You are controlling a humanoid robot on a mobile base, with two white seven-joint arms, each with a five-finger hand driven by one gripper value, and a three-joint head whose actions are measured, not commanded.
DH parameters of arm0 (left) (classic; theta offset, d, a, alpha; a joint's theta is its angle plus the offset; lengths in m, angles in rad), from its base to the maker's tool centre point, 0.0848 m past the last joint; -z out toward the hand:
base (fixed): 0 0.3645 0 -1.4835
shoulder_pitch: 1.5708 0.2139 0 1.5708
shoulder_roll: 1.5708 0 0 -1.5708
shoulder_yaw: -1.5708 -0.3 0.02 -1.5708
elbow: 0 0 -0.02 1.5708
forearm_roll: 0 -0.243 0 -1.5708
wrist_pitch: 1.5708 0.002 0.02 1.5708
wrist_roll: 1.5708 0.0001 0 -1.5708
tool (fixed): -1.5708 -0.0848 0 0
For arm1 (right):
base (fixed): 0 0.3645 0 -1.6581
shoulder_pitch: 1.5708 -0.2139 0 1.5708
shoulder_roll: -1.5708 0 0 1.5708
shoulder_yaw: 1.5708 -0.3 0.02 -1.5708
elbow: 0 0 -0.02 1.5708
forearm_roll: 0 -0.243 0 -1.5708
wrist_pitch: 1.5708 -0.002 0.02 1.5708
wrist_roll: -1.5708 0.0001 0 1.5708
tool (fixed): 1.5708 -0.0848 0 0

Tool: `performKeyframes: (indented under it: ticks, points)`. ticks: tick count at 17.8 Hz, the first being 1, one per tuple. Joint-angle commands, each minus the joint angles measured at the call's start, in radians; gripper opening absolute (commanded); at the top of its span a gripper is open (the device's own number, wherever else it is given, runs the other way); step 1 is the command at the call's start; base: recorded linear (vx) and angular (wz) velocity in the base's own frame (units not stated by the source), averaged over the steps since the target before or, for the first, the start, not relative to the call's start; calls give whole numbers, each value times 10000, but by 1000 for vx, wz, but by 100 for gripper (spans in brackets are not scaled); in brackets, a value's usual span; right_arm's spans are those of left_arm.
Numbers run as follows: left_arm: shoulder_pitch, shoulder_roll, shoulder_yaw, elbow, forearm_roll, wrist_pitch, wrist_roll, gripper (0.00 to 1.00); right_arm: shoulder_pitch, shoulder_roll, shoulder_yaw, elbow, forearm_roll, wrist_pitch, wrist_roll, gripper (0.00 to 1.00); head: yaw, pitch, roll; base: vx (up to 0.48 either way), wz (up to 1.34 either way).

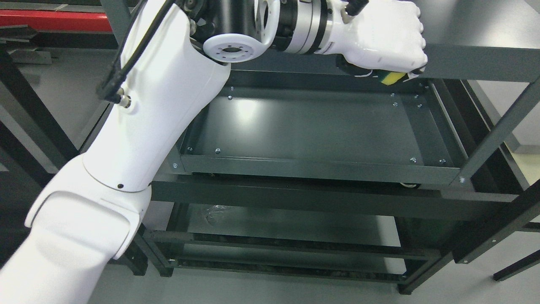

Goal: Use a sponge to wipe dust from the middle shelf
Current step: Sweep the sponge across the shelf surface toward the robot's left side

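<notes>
Gripping sponge [393, 77], left hand [382, 40]; sponge mostly hidden

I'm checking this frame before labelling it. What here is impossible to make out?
- Sponge, head view: only a yellow and green edge shows; the left hand closed over it hides the rest.
- Contact between sponge and any shelf surface: covered by the hand.
- Top shelf: cut off by the upper edge.
- Middle shelf: its left end is behind the arm.
- Right hand: out of view.
</notes>
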Motion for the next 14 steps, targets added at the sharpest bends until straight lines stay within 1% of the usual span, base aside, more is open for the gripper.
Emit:
performKeyframes:
  ticks: [1, 2, 4, 5, 7, 8, 11, 14]
  points:
    - [838, 175, 2380, -548, 94, -9, -577, 4, 0, -175, 0, -175, 0, 735, 1, 100, 0, 0, 0, 0, 0]
    - [1037, 175, 2626, -686, 231, -9, -699, 4, 0, -175, 0, -175, 0, 735, 1, 100, 0, 0, 0, 0, 0]
    - [1299, 718, 2919, -947, 767, -9, -884, 4, 0, -175, 0, -175, 0, 735, 1, 100, 0, 0, 0, 0, 0]
    - [1346, 1328, 3057, -1069, 1210, -9, -885, 4, 0, -175, 0, -175, 0, 735, 1, 100, 0, 0, 0, 0, 0]
    - [1361, 2204, 3211, -1117, 1749, -9, -885, 4, 0, -175, 0, -175, 0, 735, -14, 100, 0, 0, 0, 0, 0]
    - [1453, 2892, 3303, -1117, 2146, -9, -885, 4, 0, -175, 0, -175, 0, 750, 1, 100, 0, 0, 0, 0, 0]
    - [1912, 4030, 3502, -1117, 2732, -9, -869, 4, 0, -175, 0, -175, 0, 735, 1, 100, 0, 0, 0, 0, 0]
    - [2632, 4738, 4114, -1101, 3023, -9, -869, 4, 0, -175, 0, -175, 0, 735, 1, 100, 0, 0, 0, 0, 0]
